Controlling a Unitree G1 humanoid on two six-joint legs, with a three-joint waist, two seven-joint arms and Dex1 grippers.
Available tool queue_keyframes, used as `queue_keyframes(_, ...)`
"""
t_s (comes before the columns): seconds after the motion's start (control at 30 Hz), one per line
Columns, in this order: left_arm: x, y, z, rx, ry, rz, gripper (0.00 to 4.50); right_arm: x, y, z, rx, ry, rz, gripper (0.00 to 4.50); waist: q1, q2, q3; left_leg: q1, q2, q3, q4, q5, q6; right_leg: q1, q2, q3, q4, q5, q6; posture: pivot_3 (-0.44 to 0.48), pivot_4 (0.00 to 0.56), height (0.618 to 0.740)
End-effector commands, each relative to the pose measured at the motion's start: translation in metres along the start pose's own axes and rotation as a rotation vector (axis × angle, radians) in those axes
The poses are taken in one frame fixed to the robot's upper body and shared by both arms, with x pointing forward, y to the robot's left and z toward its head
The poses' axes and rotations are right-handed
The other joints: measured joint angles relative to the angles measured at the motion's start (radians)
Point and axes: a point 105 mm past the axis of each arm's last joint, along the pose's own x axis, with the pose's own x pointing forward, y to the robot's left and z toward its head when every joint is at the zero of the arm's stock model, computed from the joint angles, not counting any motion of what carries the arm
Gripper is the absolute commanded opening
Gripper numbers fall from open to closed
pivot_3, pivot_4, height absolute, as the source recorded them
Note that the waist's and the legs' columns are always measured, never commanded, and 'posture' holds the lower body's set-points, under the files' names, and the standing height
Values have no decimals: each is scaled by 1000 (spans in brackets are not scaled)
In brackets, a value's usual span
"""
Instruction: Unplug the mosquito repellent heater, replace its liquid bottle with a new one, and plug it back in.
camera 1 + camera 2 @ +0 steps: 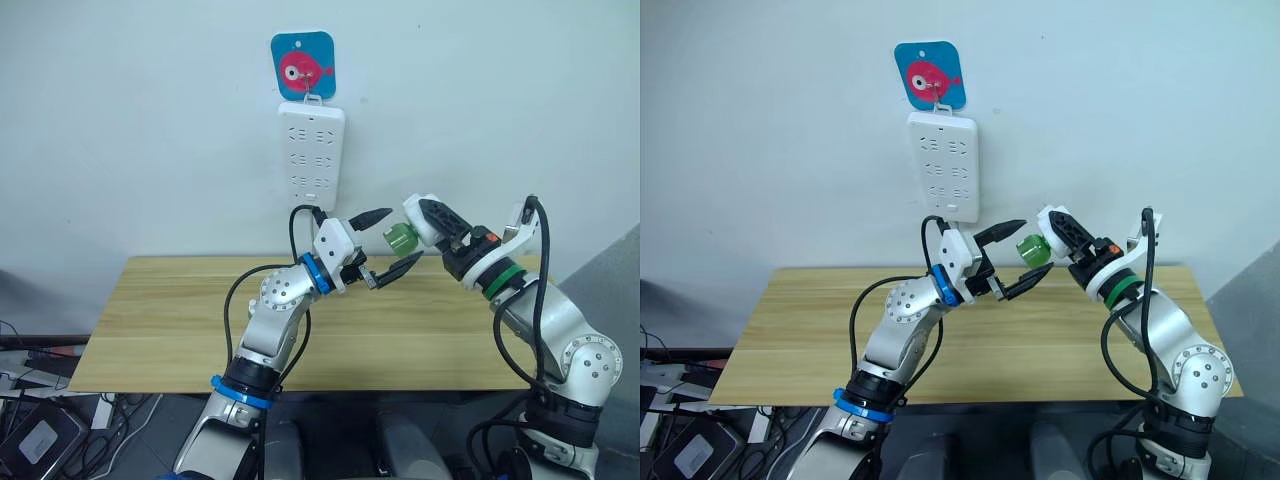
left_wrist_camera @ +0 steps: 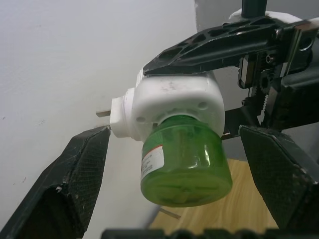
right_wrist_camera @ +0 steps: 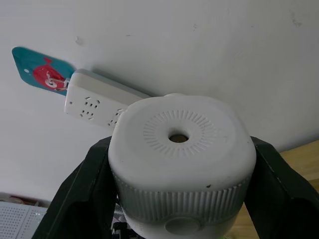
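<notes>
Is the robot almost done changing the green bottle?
Not yet. Done: the heater is unplugged, away from the power strip on the wall. In hand: the right gripper holds the heater, and the open left gripper sits around the green bottle, which is still attached. Left: remove it, fit a new bottle, plug back in.

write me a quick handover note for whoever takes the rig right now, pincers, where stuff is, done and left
Right pincer: shut on the mosquito repellent heater, held in the air above the wooden table, in front of the wall.
Left pincer: open, its fingers either side of the green liquid bottle and not touching it.
Heater: unplugged, its prongs bare. The green bottle is still fitted in it.
Power strip: hanging on the wall under a blue fish hook, nothing plugged in that I can see.
Done: unplugging.
Left: close on the bottle, take it out, fit the new one, plug back in.
</notes>
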Motion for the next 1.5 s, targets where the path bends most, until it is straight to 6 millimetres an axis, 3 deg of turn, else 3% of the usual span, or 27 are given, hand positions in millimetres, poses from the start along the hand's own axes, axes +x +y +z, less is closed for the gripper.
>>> queue_keyframes(0.03,3,-2,6,6,-32,7,4475,-5,17,4,4,-22,65,2977,0,0,0,0,0,0,0,0,0,0,0,0,0,0,0,-101,200,740)
queue_keyframes(0.07,3,-1,6,5,-33,8,4475,-5,17,4,6,-21,65,2977,0,0,0,0,0,0,0,0,0,0,0,0,0,0,0,-101,200,740)
queue_keyframes(0.17,4,1,7,5,-41,10,3897,-4,18,3,5,-14,67,2977,0,0,0,0,0,0,0,0,0,0,0,0,0,0,0,-100,200,740)
queue_keyframes(0.37,6,-2,9,-5,-53,-2,2258,-4,19,1,15,-9,66,2977,1,-1,2,-1,0,0,0,0,0,0,0,0,-1,0,1,-103,198,740)
queue_keyframes(0.87,11,-6,15,15,-70,-22,2257,-6,20,-5,5,17,70,2977,1,-1,2,-2,0,0,0,0,0,0,0,0,-3,0,1,-103,187,740)
queue_keyframes(0.93,12,-8,17,16,-76,-32,2257,-6,23,-6,6,23,85,3773,1,-1,2,-2,0,0,0,0,0,0,0,0,-3,0,1,-103,187,740)
queue_keyframes(1.03,12,-9,18,19,-80,-46,2257,-7,25,-5,7,31,103,4463,1,-1,2,-2,0,0,0,0,0,0,0,0,-4,0,1,-104,182,740)
queue_keyframes(1.27,4,-15,17,37,-66,-156,2257,-22,31,-3,-23,134,196,4463,2,-1,2,-4,0,-1,0,0,0,0,0,-1,-7,0,2,-100,188,740)
queue_keyframes(1.5,-13,-23,12,62,-21,-379,2257,-47,21,-8,-171,429,290,4463,3,-1,3,-5,0,0,0,0,0,0,0,-1,-9,0,2,-101,197,740)
